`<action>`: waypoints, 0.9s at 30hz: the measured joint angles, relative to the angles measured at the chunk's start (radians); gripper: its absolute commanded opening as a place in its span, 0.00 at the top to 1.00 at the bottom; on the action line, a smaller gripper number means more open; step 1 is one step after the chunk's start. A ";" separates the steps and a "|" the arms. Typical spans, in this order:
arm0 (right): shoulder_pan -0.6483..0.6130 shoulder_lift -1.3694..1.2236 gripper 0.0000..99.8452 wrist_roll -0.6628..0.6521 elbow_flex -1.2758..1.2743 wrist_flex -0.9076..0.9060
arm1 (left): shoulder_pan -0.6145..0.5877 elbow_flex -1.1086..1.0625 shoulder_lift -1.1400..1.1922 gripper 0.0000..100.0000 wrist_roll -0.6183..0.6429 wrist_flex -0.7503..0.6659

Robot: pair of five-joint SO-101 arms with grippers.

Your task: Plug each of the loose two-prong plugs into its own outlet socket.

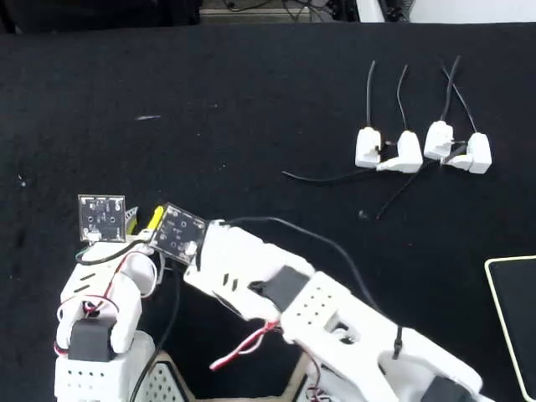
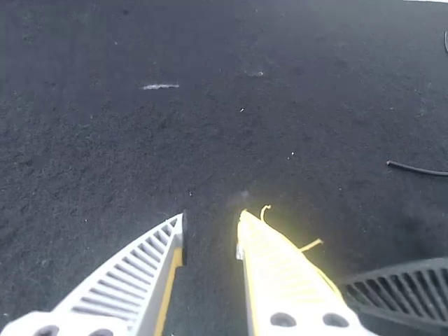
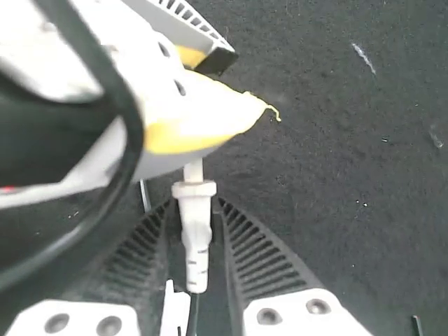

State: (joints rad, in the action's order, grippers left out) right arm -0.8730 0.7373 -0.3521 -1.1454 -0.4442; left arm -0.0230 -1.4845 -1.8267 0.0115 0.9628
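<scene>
Several white plug and socket pieces [image 1: 419, 149] with thin black cords lie in a row at the far right of the black table [image 1: 251, 109]. Both arms sit at the near left, far from that row. My right gripper [image 3: 194, 206], with black ribbed fingers [image 3: 255, 245], is shut on a small white plug [image 3: 194, 241] whose tip touches the yellow finger [image 3: 196, 119] of the left gripper. My left gripper [image 2: 210, 224] hangs low over bare cloth, slightly open, with nothing between its white finger and its yellow finger [image 2: 280, 280].
A loose black cord [image 1: 322, 177] trails on the cloth left of the white pieces. A dark pad with a pale rim [image 1: 512, 310] lies at the right edge. The right arm [image 1: 285, 289] slants across the near table. Open cloth stretches over the far left.
</scene>
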 measured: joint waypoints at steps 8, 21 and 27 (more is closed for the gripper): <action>-0.002 0.029 0.99 0.037 -0.015 0.000 | 0.000 0.000 0.000 0.87 0.000 0.000; -0.002 0.029 0.99 0.109 -0.015 -0.002 | -0.002 -0.009 0.000 0.87 0.000 -0.003; -0.002 0.112 0.99 0.109 -0.021 -0.044 | -0.003 -0.009 0.000 0.87 0.000 -0.014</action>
State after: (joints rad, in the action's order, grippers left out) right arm -0.8746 0.8493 -0.2432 -1.1669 -0.4887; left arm -0.0261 -1.4937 -1.8267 0.0115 0.9490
